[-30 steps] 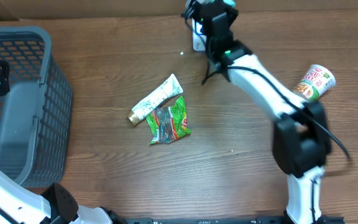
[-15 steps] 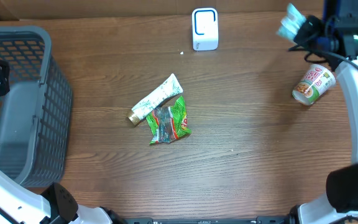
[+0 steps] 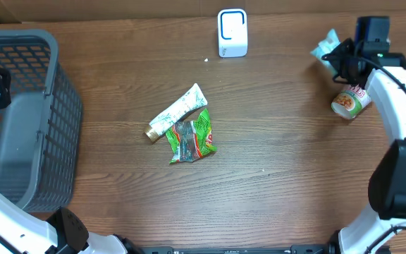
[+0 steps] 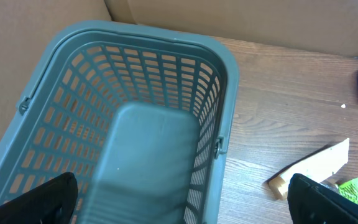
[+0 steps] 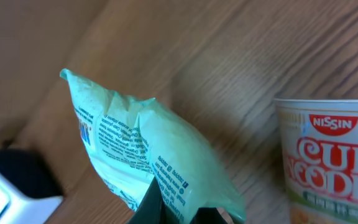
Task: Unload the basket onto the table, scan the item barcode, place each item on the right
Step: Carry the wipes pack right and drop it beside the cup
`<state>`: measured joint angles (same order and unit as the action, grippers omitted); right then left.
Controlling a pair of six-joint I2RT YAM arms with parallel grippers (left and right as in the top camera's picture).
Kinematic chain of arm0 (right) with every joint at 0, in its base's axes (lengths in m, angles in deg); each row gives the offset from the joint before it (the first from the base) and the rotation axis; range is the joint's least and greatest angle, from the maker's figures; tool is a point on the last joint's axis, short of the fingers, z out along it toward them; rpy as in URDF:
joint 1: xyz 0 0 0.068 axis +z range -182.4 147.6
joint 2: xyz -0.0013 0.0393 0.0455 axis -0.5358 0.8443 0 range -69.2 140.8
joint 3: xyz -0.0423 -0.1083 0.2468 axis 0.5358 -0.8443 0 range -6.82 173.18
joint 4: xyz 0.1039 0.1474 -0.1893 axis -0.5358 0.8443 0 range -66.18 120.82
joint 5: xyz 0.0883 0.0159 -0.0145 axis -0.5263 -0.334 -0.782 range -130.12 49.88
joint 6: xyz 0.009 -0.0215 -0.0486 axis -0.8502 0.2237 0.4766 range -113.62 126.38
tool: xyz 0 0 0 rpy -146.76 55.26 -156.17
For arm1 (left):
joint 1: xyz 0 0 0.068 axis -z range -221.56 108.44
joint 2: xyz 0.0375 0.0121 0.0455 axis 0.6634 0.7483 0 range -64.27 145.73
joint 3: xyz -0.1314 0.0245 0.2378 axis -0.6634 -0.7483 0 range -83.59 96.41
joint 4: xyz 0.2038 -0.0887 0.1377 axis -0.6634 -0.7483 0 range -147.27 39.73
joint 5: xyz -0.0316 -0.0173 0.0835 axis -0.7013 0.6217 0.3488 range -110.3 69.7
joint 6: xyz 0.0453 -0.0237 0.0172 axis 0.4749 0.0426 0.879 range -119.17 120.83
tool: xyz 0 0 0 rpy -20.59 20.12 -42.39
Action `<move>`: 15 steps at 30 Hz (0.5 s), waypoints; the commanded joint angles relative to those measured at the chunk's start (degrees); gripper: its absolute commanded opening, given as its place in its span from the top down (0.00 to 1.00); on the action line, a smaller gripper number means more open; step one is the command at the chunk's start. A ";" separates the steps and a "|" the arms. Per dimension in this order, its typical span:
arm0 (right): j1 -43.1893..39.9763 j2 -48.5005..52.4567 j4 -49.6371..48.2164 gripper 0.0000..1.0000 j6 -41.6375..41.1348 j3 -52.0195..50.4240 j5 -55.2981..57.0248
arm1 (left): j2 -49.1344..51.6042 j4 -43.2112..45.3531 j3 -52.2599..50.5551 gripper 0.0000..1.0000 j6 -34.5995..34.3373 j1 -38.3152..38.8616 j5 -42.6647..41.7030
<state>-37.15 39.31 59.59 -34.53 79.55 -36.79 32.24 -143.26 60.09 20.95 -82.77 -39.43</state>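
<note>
Right jaws: pinched tight on the lower edge of the pale green packet point(image 3: 325, 46). I hold it off the table point(image 3: 280, 176) at the far right, about to set it down beside the cup noodles.

Item: the packet hangs clear of everything, just beyond the cup noodles point(image 3: 347, 101), which lie tilted on the table and do not touch it.

Scanner: the white scanner point(image 3: 232, 32) stands at the far edge near the middle, well to the left of the packet. By my reckoning the packet is too far off for a read.

Barcode: my right wrist view shows fine print on the crinkled face point(image 5: 145, 149). I cannot make out a barcode there, and it may sit on a hidden side.

Waiting goods: a toothpaste tube point(image 3: 177, 111) and a green snack wrapper point(image 3: 191, 136) lie touching at the table's centre, apparently in line for their turn.

Left jaws: spread wide with nothing between them, poised above the grey basket point(image 3: 44, 42) at the left. I judge they are parked out of the way where checked goods would go.

Next call: lower the packet and release it beside the cup noodles. The thin film could crumple.
</note>
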 commanded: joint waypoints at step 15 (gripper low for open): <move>0.61 -0.83 11.96 0.28 3.34 4.98 9.42 | -0.07 0.22 0.00 0.00 1.11 0.37 -0.79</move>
<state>-37.13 43.66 70.17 -34.07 79.70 -28.42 32.24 -143.26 60.09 20.97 -82.77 -39.43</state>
